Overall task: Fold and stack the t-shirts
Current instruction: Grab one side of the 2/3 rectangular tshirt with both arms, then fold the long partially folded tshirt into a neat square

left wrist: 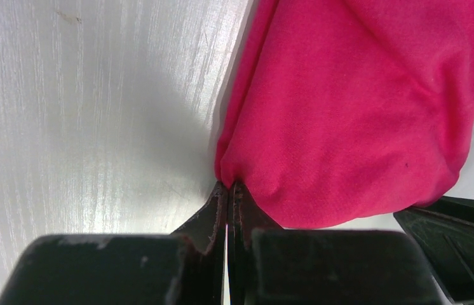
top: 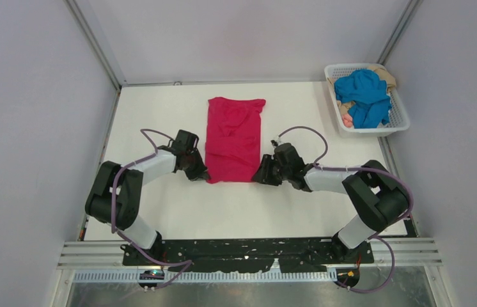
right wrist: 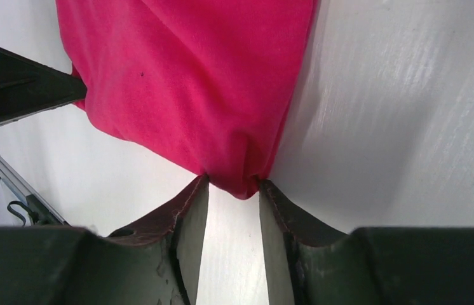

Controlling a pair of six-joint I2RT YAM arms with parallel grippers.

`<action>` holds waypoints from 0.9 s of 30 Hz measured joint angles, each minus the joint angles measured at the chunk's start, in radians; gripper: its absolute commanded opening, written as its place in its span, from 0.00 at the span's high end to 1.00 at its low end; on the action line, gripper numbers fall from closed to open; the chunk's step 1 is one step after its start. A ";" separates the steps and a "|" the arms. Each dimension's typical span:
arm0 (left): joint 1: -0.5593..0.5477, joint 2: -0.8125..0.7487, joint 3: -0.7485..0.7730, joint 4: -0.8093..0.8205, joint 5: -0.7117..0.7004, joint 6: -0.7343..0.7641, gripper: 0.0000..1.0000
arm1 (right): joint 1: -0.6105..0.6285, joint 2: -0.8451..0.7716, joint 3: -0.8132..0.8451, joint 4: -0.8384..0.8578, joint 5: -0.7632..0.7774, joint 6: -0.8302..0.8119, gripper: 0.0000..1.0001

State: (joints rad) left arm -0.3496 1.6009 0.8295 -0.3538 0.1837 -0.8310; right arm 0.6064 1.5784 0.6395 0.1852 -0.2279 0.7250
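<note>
The crimson-pink t-shirt [top: 234, 137] lies as a long narrow folded rectangle in the middle of the table. My left gripper [top: 199, 174] is shut on its near left corner; in the left wrist view the jaws [left wrist: 229, 185] meet on a pinch of the pink fabric [left wrist: 349, 114]. My right gripper [top: 260, 177] is at the near right corner; in the right wrist view [right wrist: 233, 184] its jaws stand apart, with the tip of the pink corner [right wrist: 196, 82] between the fingertips. The blue t-shirt [top: 365, 93] and the beige t-shirt [top: 386, 75] lie crumpled in the basket.
The white lattice basket [top: 402, 121] stands at the far right edge of the table. Grey walls close in the left, back and right sides. The white table [top: 159, 115] is bare to the left of the pink shirt and in front of it.
</note>
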 measured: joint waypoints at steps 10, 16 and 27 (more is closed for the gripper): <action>-0.011 -0.081 -0.069 0.002 -0.040 0.000 1.00 | 0.022 -0.014 -0.045 0.009 -0.029 -0.003 0.94; -0.079 -0.424 -0.260 -0.082 -0.085 -0.022 1.00 | 0.068 -0.302 -0.180 -0.121 -0.170 -0.033 0.94; -0.261 -1.146 -0.269 -0.376 -0.191 -0.097 1.00 | 0.116 -0.785 -0.130 -0.456 -0.403 -0.086 0.94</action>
State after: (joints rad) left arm -0.6106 0.4545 0.5610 -0.7296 -0.0074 -0.9276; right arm 0.7227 0.7933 0.5095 -0.2710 -0.6308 0.6392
